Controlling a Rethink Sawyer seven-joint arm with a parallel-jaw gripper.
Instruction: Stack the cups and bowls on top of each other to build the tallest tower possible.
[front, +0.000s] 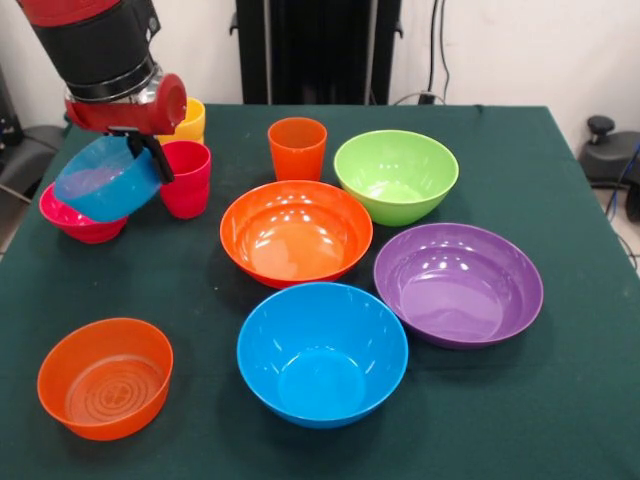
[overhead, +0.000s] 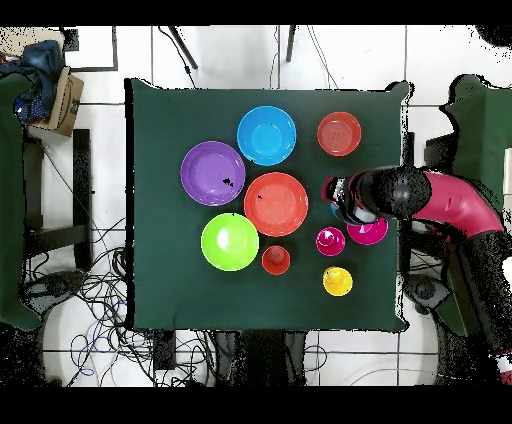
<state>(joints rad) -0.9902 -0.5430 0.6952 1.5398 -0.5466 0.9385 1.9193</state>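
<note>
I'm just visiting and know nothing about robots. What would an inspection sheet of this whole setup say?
Surface: dark green cloth table, flat.
Job's things: large bowls lying singly: orange bowl, lime green bowl, purple bowl, blue bowl. Small translucent orange bowl at a corner. Small magenta bowl under the tilted translucent blue bowl. Orange cup, red-pink cup, yellow cup upright. No tower yet.
Clutter: nothing seen on the table.
Pincer: pincer holds the translucent blue bowl by its rim, lifted and tilted.
Cables: tangled on the floor beside the table.
Surroundings: tiled floor, a box nearby.
</note>
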